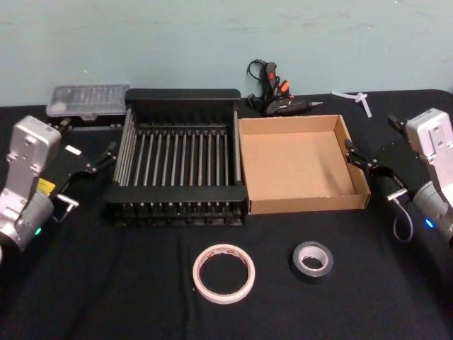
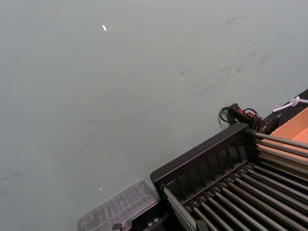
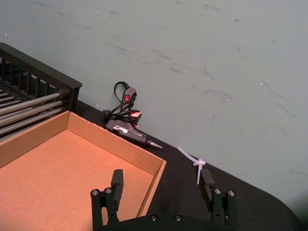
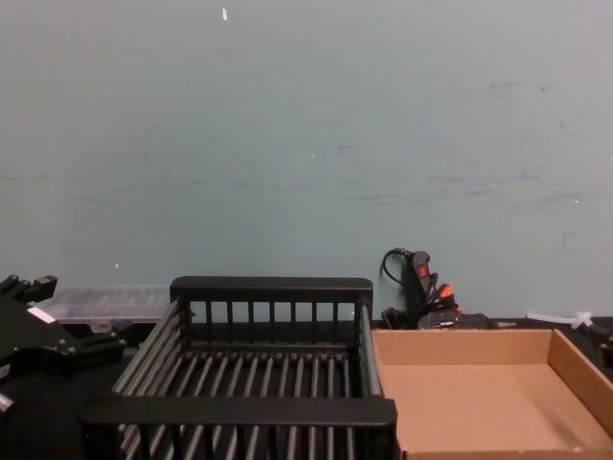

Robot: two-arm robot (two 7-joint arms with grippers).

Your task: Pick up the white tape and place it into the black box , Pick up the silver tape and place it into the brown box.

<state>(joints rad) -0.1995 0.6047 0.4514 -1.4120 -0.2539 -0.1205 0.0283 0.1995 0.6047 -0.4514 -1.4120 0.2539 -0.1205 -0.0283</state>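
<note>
**Both tapes flat on the table, both boxes empty**

On the black table [image 1: 106, 297], near its front edge: the white tape [image 1: 224, 273], lying flat, hole facing straight up, axis vertical. Just to its right and a little apart: the silver tape [image 1: 312, 261], also flat on its side face, dark hole upward. Round rings both, so no long axis to tell.

Behind the tapes, side by side and touching: the black box [image 1: 177, 195] on the left, long side running left to right, bars of the floor running front to back; the brown box [image 1: 303, 164] on the right, nearly square, turned very slightly, open side up. Nothing inside either one.

Left of the black box, above the table: the left gripper [image 1: 100, 159], pointing toward the crate, fingers apart, holding nothing. At the right wall of the brown box: the right gripper [image 3: 162, 180], fingers [image 3: 117, 179] spread wide, one over the cardboard floor and one outside the wall, empty.

Along the wall behind: a clear plastic case [image 1: 88, 100] at the back left, a glue gun [image 1: 277, 99] with coiled cable behind the brown box, a white zip tie [image 1: 356, 98] at the back right.
</note>
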